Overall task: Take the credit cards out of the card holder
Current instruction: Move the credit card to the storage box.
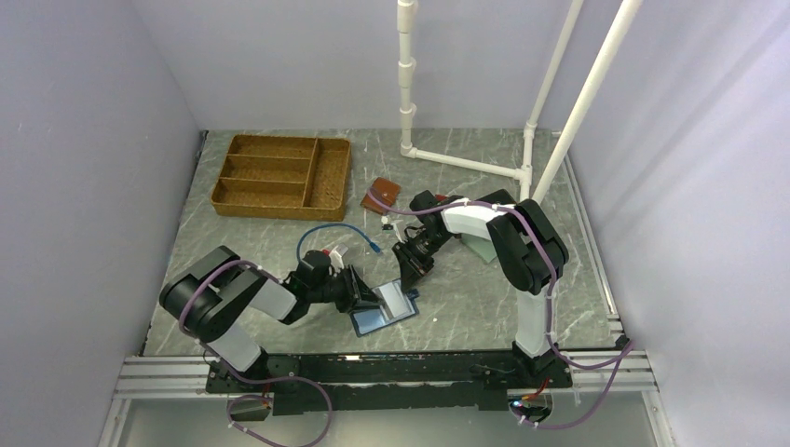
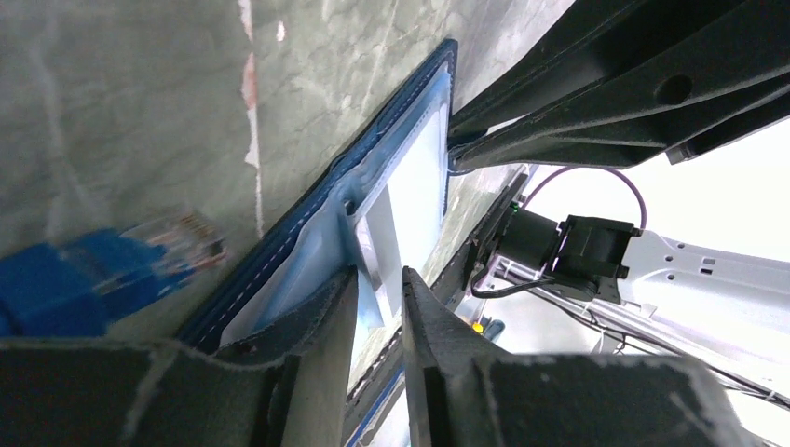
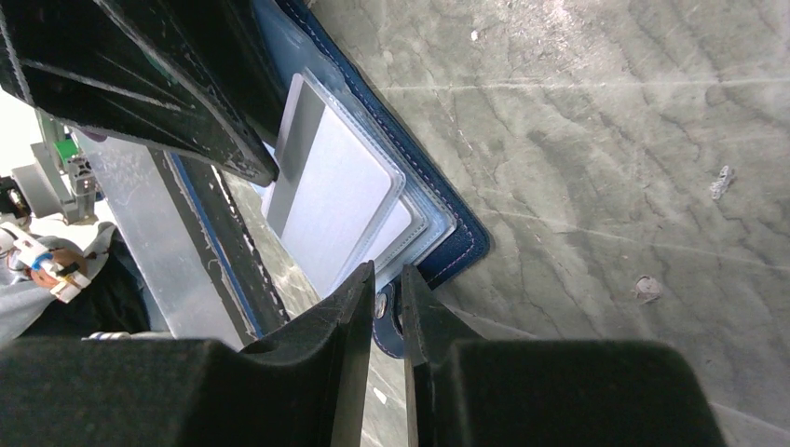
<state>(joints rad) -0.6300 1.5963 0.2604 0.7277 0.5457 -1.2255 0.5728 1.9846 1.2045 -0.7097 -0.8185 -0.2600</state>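
The navy card holder (image 1: 382, 315) lies open on the table between both arms. Its glossy blue inside holds pale grey-white credit cards (image 3: 326, 200) in clear sleeves, also showing in the left wrist view as credit cards (image 2: 415, 186). My left gripper (image 2: 380, 272) stands at the holder's left edge, jaws a narrow gap apart, with the corner of a pale card sleeve in the gap and not pinched. My right gripper (image 3: 388, 270) is at the holder's far corner, part open around its snap tab (image 3: 382, 312).
A wicker divider tray (image 1: 279, 172) sits at the back left. A tan-brown wallet (image 1: 383, 195) lies behind the right arm's gripper. A blue network cable (image 1: 326, 233) loops beside the left gripper, its plug (image 2: 84, 279) close by. A white pipe frame (image 1: 466, 163) stands at the back.
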